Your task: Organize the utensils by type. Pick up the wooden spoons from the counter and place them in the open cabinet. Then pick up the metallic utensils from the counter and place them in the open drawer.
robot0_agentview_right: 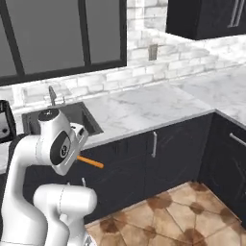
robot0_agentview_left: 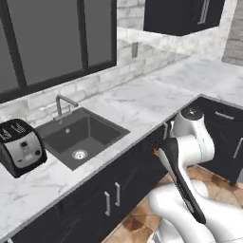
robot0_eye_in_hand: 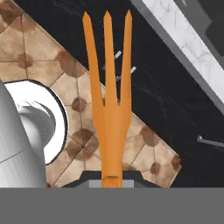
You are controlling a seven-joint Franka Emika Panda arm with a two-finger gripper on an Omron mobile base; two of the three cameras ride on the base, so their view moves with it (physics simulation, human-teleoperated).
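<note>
My gripper [robot0_eye_in_hand: 111, 178] is shut on the orange fork [robot0_eye_in_hand: 107, 100], one of the metallic utensils. Its three prongs point away from the hand, over dark cabinet fronts and tiled floor. In the right base view the fork [robot0_agentview_right: 91, 163] sticks out to the right of the gripper [robot0_agentview_right: 78, 155], below the edge of the white marble counter [robot0_agentview_right: 144, 108] and in front of the lower cabinet doors. A small orange piece of the fork [robot0_agentview_left: 155, 152] peeks out beside the arm in the left base view, just under the counter [robot0_agentview_left: 137, 102].
A dark sink [robot0_agentview_left: 80, 135] with a faucet [robot0_agentview_left: 63, 103] is set in the counter, with a toaster [robot0_agentview_left: 20, 146] to its left. Dark lower cabinets [robot0_agentview_right: 158, 149] run below, above a brown tiled floor [robot0_agentview_right: 178, 211]. A dark upper cabinet [robot0_agentview_left: 182, 14] hangs at the back right.
</note>
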